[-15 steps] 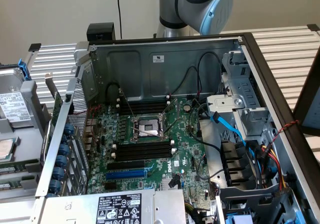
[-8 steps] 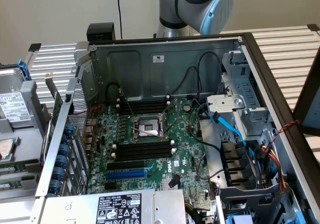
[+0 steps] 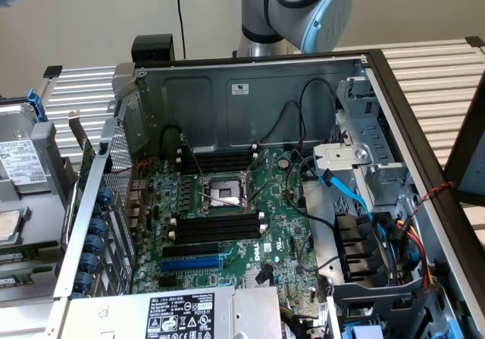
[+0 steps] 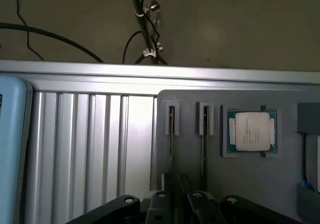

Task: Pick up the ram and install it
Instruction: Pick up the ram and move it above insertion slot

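In the wrist view a grey holder (image 4: 240,184) has two narrow slots, and a thin dark ram stick (image 4: 204,149) stands on edge in one of them. A second stick (image 4: 171,144) stands in the slot beside it. My gripper (image 4: 181,186) hangs just above the near ends of these two slots, its black linkage spread along the frame's edge. In the exterior view the open computer case (image 3: 250,96) shows the motherboard with black memory slots (image 3: 220,227) below the CPU socket (image 3: 223,193). Another bank of slots (image 3: 216,161) lies above the socket.
A processor chip (image 4: 251,131) sits in a recess of the holder next to the slots. Ribbed aluminium table (image 4: 90,149) lies beside the holder. Inside the case are a blue expansion slot (image 3: 198,263), loose cables (image 3: 364,210), a drive cage (image 3: 371,149) and the power supply (image 3: 182,312). The arm's elbow (image 3: 311,9) stands behind the case.
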